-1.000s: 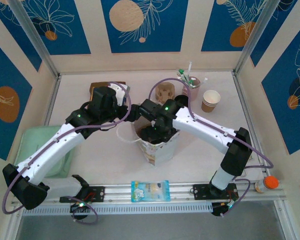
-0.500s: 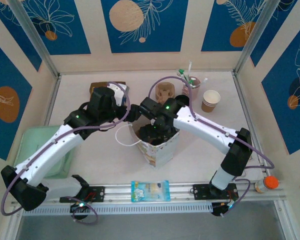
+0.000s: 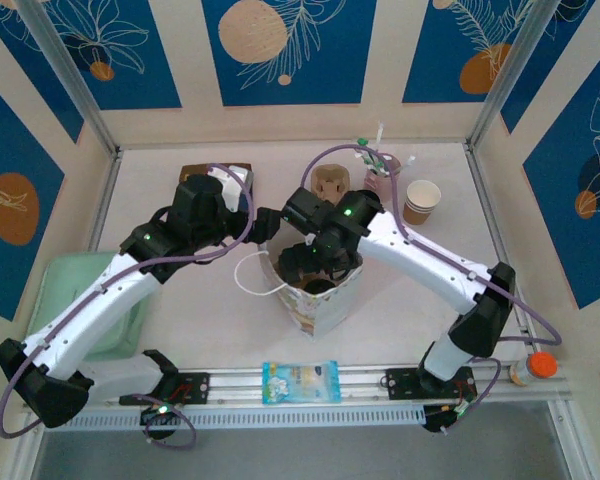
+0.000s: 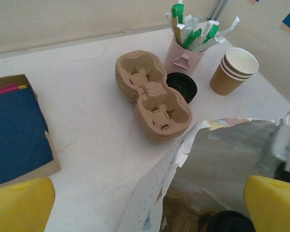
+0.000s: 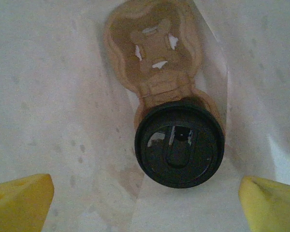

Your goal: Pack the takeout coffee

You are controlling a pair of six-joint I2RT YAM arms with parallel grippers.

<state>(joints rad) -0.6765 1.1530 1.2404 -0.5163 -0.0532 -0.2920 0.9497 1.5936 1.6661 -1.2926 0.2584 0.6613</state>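
The desk is pale and faintly veined, closed in by cream walls with blue panels drawn with white leaves and orange discs. One white paper bag stands open in the middle. Its print, like that on the one blue packet at the near edge, is too small to read.

Inside the bag, the takeout coffee sits under a black lid in the near cup-hole of a brown carrier.

The right claw hangs over it with its yellow tips wide apart and clear of the lid. The left claw is just as wide apart at the bag's far-left rim, holding nothing.

Far right:
- one pink cup of stirrers
- one nested stack of brown cups
- one stack of carriers
- black lids

Far left is one box of blue napkins, and at the left edge one green tray.
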